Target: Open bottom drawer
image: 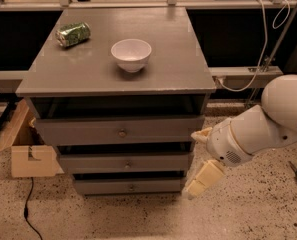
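Note:
The bottom drawer (pixel 128 186) is the lowest and narrowest grey front of the cabinet, with a tiny round knob (pixel 132 187) at its centre. It sits pushed in under the middle drawer (pixel 125 162) and the widest top drawer (pixel 119 131). My gripper (pixel 198 160) is at the cabinet's front right corner, level with the middle and bottom drawers. One cream finger (pixel 204 178) points down beside the bottom drawer's right end, and the other (pixel 201 135) is near the top drawer's right end. It holds nothing.
A white bowl (pixel 131 54) and a crushed green can (pixel 73 34) lie on the cabinet top (pixel 178 69). A cardboard box (pixel 25 149) stands on the floor at the left with a black cable (pixel 28 214). My white arm (pixel 268 119) fills the right side.

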Tool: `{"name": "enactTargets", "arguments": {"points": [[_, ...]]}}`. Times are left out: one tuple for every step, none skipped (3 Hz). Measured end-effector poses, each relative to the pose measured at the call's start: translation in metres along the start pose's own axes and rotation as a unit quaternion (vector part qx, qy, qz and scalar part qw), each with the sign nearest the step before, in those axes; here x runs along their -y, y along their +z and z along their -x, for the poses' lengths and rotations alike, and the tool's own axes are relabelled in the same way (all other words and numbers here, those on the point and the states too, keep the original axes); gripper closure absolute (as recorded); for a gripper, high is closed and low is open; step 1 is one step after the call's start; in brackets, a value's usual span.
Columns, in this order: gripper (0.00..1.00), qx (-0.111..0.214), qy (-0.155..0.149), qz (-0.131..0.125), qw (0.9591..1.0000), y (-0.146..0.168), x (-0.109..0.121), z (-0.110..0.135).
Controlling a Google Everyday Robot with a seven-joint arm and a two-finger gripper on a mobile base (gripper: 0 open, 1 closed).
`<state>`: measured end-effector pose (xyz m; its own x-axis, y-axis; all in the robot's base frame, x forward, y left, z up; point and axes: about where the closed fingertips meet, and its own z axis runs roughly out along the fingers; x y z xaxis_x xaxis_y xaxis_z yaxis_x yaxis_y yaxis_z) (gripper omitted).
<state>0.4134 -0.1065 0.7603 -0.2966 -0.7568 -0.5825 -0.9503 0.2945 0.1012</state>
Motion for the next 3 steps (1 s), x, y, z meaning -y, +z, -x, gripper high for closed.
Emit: {"name": "enactTargets", "arguments": {"points": [[0.00,0.009,0.006,0.004,0.9999,0.019,0.004,-0.016],[0.00,0.026,0.001,0.020,0.9995,0.076,0.015,-0.049],[0.00,0.048,-0.013,0.049,0.9976,0.151,0.027,-0.076]]}}
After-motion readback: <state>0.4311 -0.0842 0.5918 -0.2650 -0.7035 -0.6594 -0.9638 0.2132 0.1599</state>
